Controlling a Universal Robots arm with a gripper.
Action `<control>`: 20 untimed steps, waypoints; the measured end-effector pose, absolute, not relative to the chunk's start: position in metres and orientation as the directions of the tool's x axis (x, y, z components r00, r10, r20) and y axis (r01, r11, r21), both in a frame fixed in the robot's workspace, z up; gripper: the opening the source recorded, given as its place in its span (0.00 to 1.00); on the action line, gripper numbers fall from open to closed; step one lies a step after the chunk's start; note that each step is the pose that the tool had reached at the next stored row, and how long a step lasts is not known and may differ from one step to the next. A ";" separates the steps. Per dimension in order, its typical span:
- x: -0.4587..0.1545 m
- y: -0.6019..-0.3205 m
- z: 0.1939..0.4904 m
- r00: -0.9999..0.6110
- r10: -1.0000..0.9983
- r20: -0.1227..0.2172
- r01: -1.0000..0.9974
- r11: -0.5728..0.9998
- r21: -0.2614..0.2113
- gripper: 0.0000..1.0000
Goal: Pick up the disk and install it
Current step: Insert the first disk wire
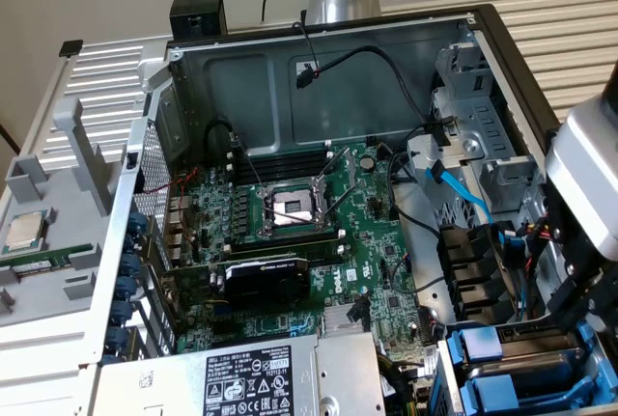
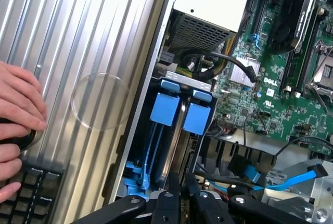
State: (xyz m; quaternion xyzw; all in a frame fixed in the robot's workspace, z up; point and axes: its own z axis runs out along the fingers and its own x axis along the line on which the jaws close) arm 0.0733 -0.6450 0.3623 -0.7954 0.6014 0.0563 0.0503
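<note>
Disk (image 2: 173, 135): stands on its edge in the rack (image 2: 182, 77), between two blue handles (image 2: 165, 109), at the exterior view's near right.
Pincer (image 2: 182, 193): clenched almost shut, right at the disk's end; I cannot tell if it pinches it.
Done: the disk looks picked up and set down in its slot.
Left: I cannot tell if it sits all the way in.
Rack: holds blue frames side by side.
Case (image 1: 319, 35): open; holds a green board (image 1: 290, 242), wires (image 1: 386, 59) and a grey box (image 1: 251, 377).

The ribbed pale table (image 1: 570, 40) carries the open computer case (image 1: 241, 88), a keyboard (image 2: 36, 193) and, seemingly, a grey tray (image 1: 43, 286).
</note>
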 end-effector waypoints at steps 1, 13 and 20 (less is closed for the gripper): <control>0.073 -0.644 0.362 0.270 -0.952 -0.145 -0.962 -0.272 -0.011 0.16; 0.072 -0.635 0.369 0.270 -0.960 -0.074 -0.962 -0.271 0.009 0.16; 0.072 -0.633 0.374 0.266 -0.962 -0.064 -0.964 -0.267 0.011 0.16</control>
